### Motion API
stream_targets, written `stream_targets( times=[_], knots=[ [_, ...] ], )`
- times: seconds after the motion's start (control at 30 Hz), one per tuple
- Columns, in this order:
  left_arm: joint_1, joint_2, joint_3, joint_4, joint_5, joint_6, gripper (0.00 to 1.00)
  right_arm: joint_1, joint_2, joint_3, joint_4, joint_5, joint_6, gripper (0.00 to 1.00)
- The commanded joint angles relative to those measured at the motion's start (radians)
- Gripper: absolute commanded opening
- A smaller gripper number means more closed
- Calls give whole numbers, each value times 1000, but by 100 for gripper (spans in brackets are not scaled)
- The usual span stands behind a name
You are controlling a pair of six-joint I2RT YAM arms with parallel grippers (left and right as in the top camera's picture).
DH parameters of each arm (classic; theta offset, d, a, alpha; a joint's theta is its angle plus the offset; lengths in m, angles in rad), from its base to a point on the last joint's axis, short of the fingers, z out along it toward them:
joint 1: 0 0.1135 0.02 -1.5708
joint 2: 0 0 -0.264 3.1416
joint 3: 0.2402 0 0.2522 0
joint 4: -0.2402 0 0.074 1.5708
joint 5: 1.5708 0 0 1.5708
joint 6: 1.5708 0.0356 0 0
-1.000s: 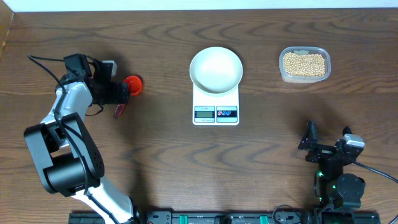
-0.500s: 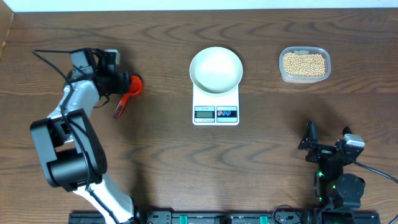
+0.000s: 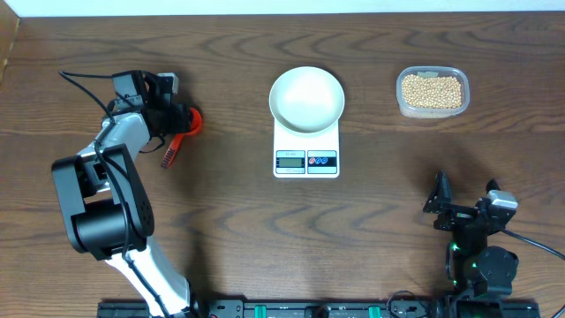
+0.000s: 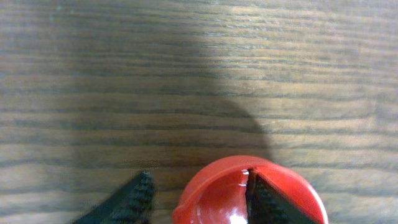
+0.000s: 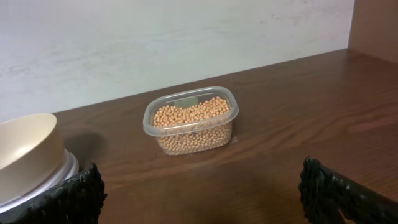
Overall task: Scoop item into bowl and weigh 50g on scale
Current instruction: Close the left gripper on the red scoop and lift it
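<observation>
Dark wood table [image 3: 229, 221] all across, grain lines clear, the finish low-sheen and faintly ridged up close in the left wrist view. At the bottom of that view the red scoop [image 4: 273, 186] is smooth, glossy plastic, with a bright highlight inside it. The fingers [image 4: 138, 200] of the left gripper [image 4: 199, 177] look matt black and finely ribbed; the right gripper [image 5: 202, 183] shows the same rough black at the lower corners of its view. In the centre of the overhead view, the white bowl [image 3: 306, 98] is smooth with a soft sheen, and the scale [image 3: 306, 141] under it is smooth white plastic. Upper right, the tub [image 3: 399, 99] is clear plastic and its beans [image 3: 432, 91] are dull, matt. Behind, a pale matt wall [image 5: 155, 37].
</observation>
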Motion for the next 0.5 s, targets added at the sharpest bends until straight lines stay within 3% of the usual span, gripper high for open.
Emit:
stream_targets(
  times=[0.0,0.23,0.37,0.47],
  knots=[
    [3,12,1,-23,-2,-5,37,8,-3,-2,-4,1,-4,99],
    [3,13,-7,-63,-27,-42,24,8,-3,-2,-4,1,-4,99],
    [3,13,-19,-66,-99,-124,8,8,-3,-2,-4,1,-4,99],
    [3,11,-18,-61,-101,-162,7,8,-3,-2,-4,1,-4,99]
  ],
)
